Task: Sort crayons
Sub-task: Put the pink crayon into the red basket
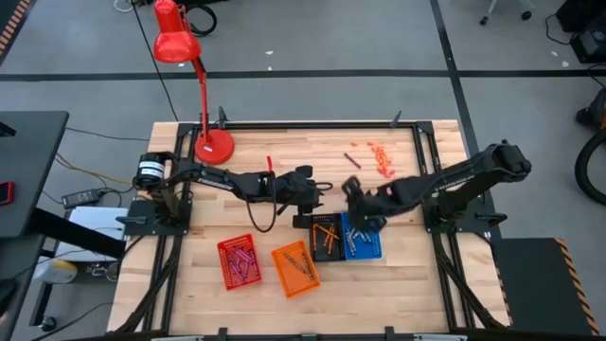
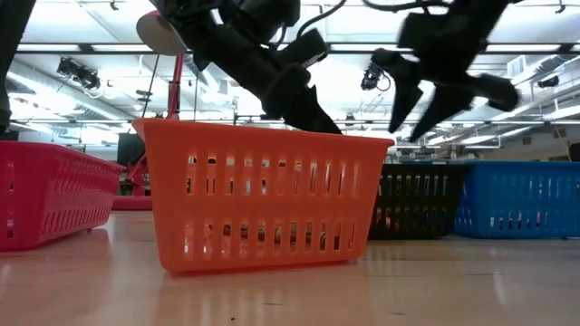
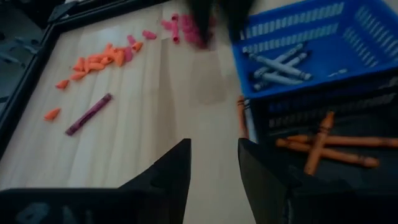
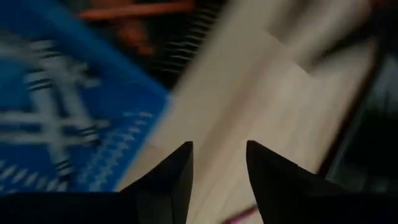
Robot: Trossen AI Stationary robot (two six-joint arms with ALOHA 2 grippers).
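Loose crayons lie flat on the far half of the table: a purple one (image 3: pixel 90 114) (image 1: pixel 351 158), a heap of orange pieces (image 1: pixel 381 159) (image 3: pixel 93 62) and some pink ones (image 3: pixel 186 28). Grey crayons (image 3: pixel 280 62) lie in the blue basket (image 1: pixel 362 239), and orange crayons (image 3: pixel 329 143) in the black basket (image 1: pixel 327 237). My left gripper (image 3: pixel 214 155) (image 1: pixel 319 192) hangs open above the bare table, just beyond the black basket. My right gripper (image 4: pixel 217 162) (image 1: pixel 353 189) is open over the blue basket's far edge, with nothing between its fingers.
A red basket (image 1: pixel 237 260) and an orange basket (image 1: pixel 295 268) (image 2: pixel 263 199) stand toward the near edge, each with crayons inside. A red desk lamp (image 1: pixel 213 142) stands at the far left. One orange crayon (image 3: pixel 241 115) lies on the table beside the black basket.
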